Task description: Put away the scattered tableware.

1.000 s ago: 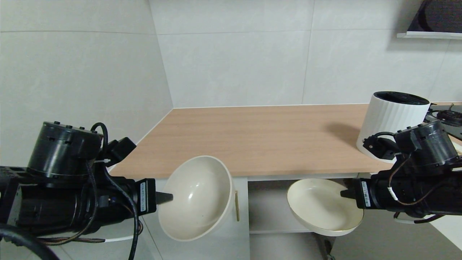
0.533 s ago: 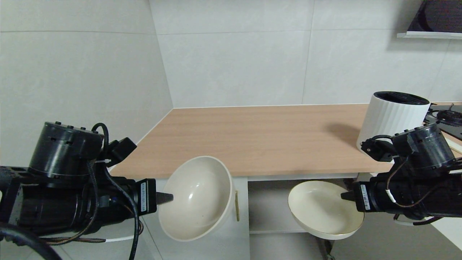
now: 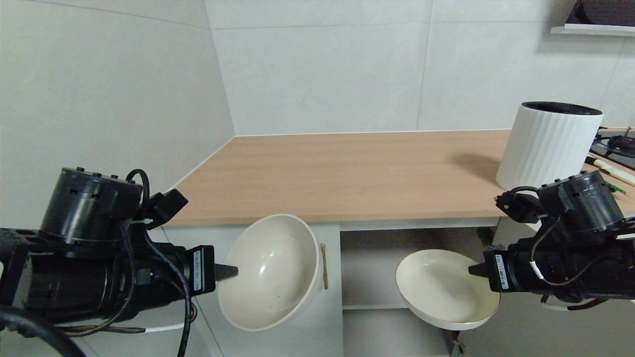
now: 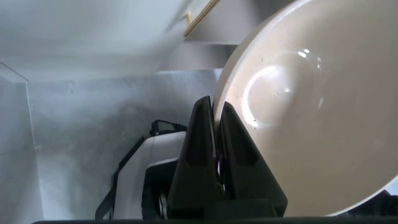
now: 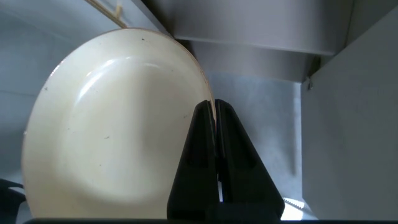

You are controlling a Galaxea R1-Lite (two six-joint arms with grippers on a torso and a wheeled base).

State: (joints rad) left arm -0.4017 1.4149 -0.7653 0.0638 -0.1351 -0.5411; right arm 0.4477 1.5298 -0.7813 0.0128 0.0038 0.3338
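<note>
so left claw (image 3: 225, 271) pinches bowl (image 3: 270, 272) rim, right claw (image 3: 476, 270) pinches plate (image 3: 441, 287) rim, both low, likely for stowing on the shelf (image 3: 367, 280).

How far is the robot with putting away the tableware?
Done: both dishes are picked up. In hand: the left gripper is shut on the rim of the deep cream bowl, the right gripper on the rim of the shallow cream plate, both held before the open white cabinet. Left: neither dish is set inside yet.

Head camera looks forward-down over the tabletop (image 3: 347, 173); wrist cameras sit close behind left claw (image 4: 216, 106) and right claw (image 5: 215, 107), apparently facing the cabinet (image 3: 333, 322).
</note>
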